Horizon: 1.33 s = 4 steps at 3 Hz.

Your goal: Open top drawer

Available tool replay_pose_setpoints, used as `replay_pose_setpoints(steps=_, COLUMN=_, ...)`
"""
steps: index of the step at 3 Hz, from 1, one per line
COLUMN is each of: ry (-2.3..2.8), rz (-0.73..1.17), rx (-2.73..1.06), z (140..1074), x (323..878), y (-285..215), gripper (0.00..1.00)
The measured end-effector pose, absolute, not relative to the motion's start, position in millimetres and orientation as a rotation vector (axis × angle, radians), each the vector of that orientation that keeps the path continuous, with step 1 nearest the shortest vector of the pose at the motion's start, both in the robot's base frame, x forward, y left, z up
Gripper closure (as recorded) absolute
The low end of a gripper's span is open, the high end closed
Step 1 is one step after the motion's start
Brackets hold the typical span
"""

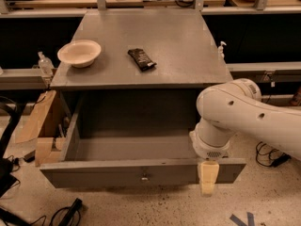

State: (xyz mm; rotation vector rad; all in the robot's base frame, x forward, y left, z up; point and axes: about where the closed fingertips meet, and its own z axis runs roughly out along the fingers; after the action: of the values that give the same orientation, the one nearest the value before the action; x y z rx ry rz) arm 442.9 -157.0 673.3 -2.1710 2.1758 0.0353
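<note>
- The hand (pixel 208 176) hangs straight down from the white arm (pixel 244 114) at the right part of the top drawer (pixel 101 175), crossing the top edge of its front panel.
- I cannot tell whether it is open or closed, or gripping anything; it looks placed to hook that edge, not the knob (pixel 145 176), which sits well apart.
- The drawer stands pulled far out below the counter (pixel 188 46), so the task looks nearly done.
- A bowl (pixel 79 53) and a dark bar (pixel 142 59) lie on top.
</note>
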Motion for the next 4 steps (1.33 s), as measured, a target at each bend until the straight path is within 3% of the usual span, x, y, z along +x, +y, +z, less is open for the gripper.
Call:
replay_pose_setpoints(steps=1, ry=2.176, rz=0.032, rx=-2.171, z=674, x=442, y=-157, gripper=0.18)
replay_pose_setpoints(steps=4, ry=2.330, rz=0.100, rx=-2.125, z=687, x=383, y=-147, gripper=0.90)
